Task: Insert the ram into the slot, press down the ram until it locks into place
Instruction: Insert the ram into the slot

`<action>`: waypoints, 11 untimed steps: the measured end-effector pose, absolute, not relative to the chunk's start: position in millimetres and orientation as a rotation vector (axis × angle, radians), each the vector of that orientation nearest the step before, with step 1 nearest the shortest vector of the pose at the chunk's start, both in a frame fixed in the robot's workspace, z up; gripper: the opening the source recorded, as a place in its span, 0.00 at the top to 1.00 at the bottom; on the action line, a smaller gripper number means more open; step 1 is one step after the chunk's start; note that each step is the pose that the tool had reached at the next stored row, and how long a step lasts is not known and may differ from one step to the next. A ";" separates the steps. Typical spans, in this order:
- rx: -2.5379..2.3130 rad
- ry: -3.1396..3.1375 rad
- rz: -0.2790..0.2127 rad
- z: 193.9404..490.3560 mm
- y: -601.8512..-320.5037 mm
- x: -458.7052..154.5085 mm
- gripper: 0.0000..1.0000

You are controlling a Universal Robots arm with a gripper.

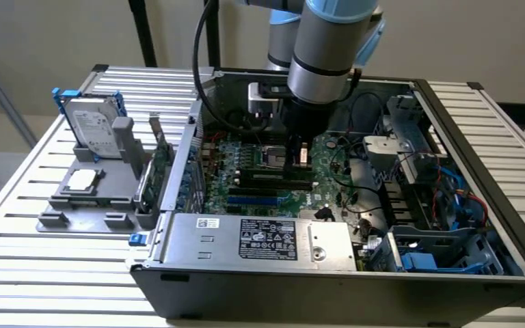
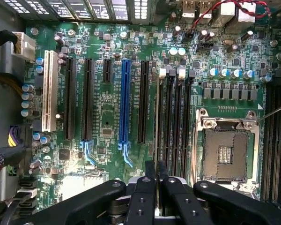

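- Wrist view: the gripper (image 2: 155,169) has its two black fingertips (image 2: 149,168) drawn close, with a slim gap between them. A thin strip runs out of that gap. I take it for the ram (image 2: 158,122) seen edge-on, so the gripper reads as pinched on the ram.
- The ram's long axis lies parallel to the memory slots (image 2: 175,122) and to the black expansion slot (image 2: 143,101) beside them. It stands at the outermost memory slot, between that black slot and the other memory slots.
- Its far end reaches the white latch (image 2: 162,72) at the slot's end. Whether the ram's lower edge sits inside the slot or just above it cannot be told, nor whether the latch has closed.
- The ram lies directly under the fingers, so the relation that counts is vertical: a straight push down along the slot, with no sideways offset visible.
- Room at the sides is tight. The empty CPU socket (image 2: 225,152) lies beyond the memory slots on one side, and the blue slot (image 2: 125,103) lies past the black one on the other.
- Exterior view: the arm drops from above into the open computer case (image 1: 481,130), with the gripper (image 1: 292,160) low over the motherboard (image 1: 235,160). Black cables (image 1: 363,109) hang near the arm on the exterior view's right.
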State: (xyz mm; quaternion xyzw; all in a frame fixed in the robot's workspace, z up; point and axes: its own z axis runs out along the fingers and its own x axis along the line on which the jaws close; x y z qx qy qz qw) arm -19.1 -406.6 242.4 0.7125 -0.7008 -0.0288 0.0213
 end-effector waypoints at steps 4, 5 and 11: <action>2.206 -2.170 -0.094 239.9 -405.3 -19.0 0.87; 2.206 -2.170 -0.094 239.5 -404.7 -19.0 0.87; 2.206 -2.170 -0.095 236.9 -403.4 -19.1 0.87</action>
